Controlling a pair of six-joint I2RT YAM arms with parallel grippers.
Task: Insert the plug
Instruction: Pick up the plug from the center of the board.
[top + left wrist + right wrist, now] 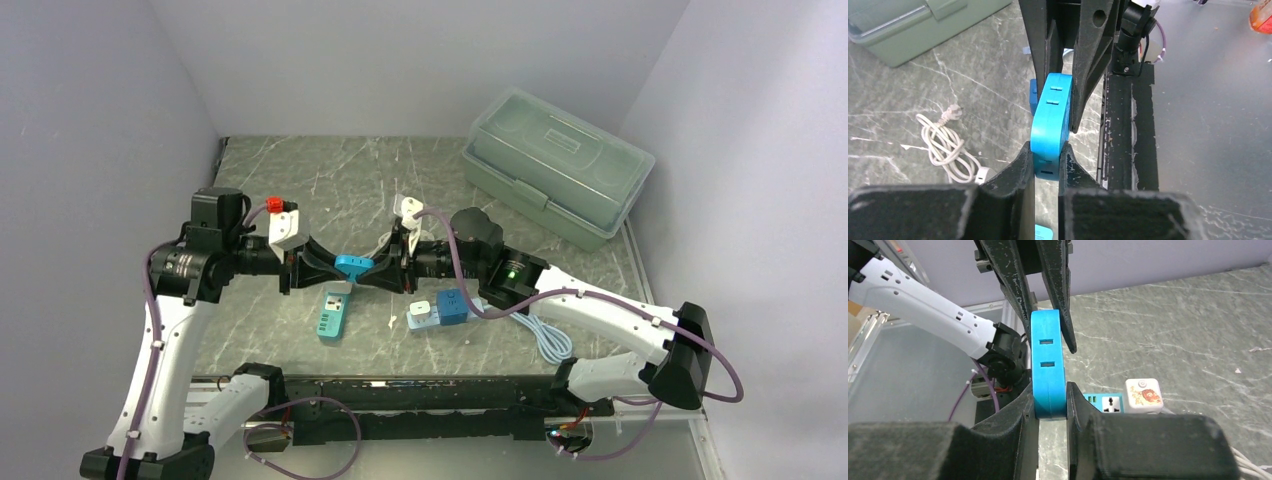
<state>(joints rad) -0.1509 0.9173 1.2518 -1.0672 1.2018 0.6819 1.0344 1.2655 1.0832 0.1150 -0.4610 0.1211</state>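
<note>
Left claw (1047,161) and right claw (1050,407) clamp opposite ends of the blue adapter (352,265), pinching its flat faces. It is probably light, stiff, slippery plastic.

Adapter (353,265) is held above mid-table, betw. left gripper (338,266) on its left & right gripper (372,268) on its right. Power strip (333,312) lies on table (350,180) just in front. Socket block (437,310) lies right of the strip, cable (548,338) further right, prob. touching the block. Lidded box (557,165) sits back right.
</note>
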